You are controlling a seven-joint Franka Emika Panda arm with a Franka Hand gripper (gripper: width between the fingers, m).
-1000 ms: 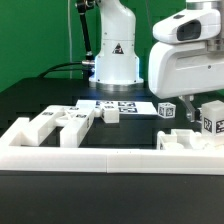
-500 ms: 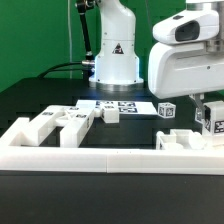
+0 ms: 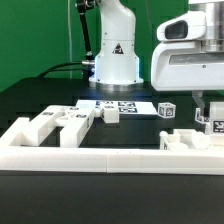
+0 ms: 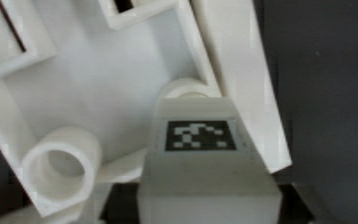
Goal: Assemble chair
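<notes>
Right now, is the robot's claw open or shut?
Shut. In the wrist view the gripper has its dark fingers pressed against both sides of the white tagged piece.

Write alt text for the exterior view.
Gripper, at the exterior view's right, is shut on a small tagged chair piece. More white chair parts lie at the left on the black table, behind a low white rail; the arm's base stands at the back.

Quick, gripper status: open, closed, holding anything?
Gripper: closed on a white tagged chair piece.
</notes>
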